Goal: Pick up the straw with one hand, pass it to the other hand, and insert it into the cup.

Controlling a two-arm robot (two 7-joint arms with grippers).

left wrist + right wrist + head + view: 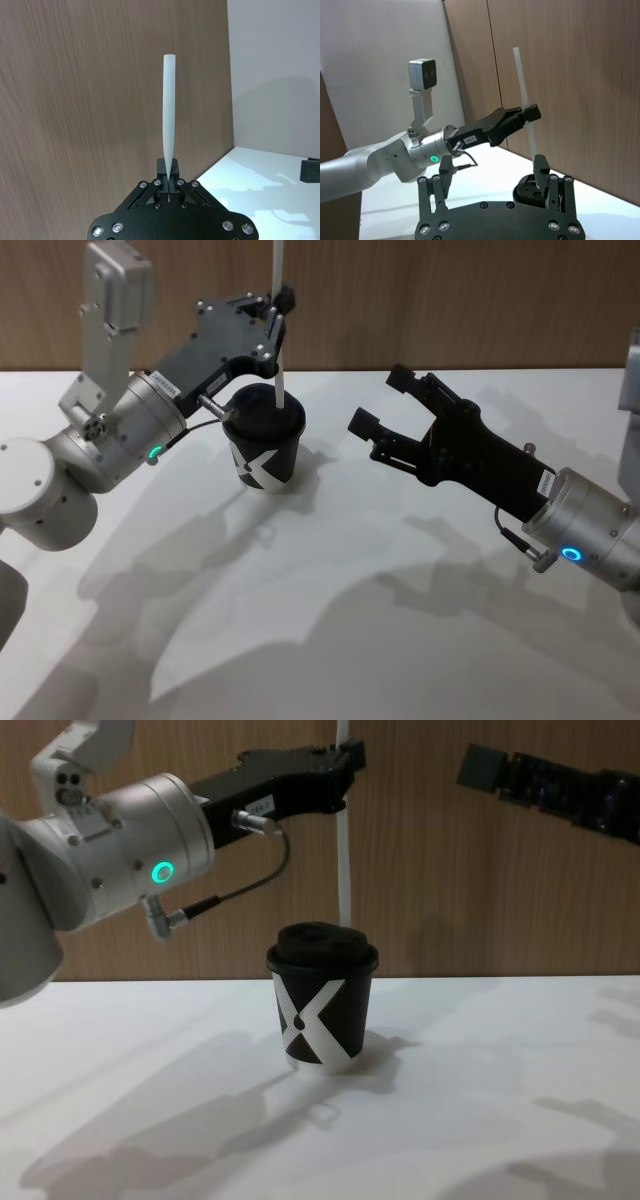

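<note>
Straw (279,360) observed upright above the cup (264,448), held partway along its length, lower tip at the domed lid; from the chest view the tip appears to meet the lid's top toward its right side, though whether it has entered the opening cannot be told. Starting at the left: the left arm, with its silver-grey cylindrical wrist and green glowing ring (160,873), reaches forward and rightward over the white bench (330,620), a black cable (240,885) looping beneath it. The left pincer (281,312) is clamped on the straw, fingers pressed together about the thin white shaft, as the left wrist view confirms, with the straw rising straight out of the fingertips against the wood-panelled wall (100,90). The cup stands upright on the bench directly below that pincer, white X mark facing the robot, black lid seated. To the right, well apart from the cup, the right pincer (382,402) hangs above the bench with its fingers spread apart and nothing between them; its wrist carries a blue glowing ring (571,554).
</note>
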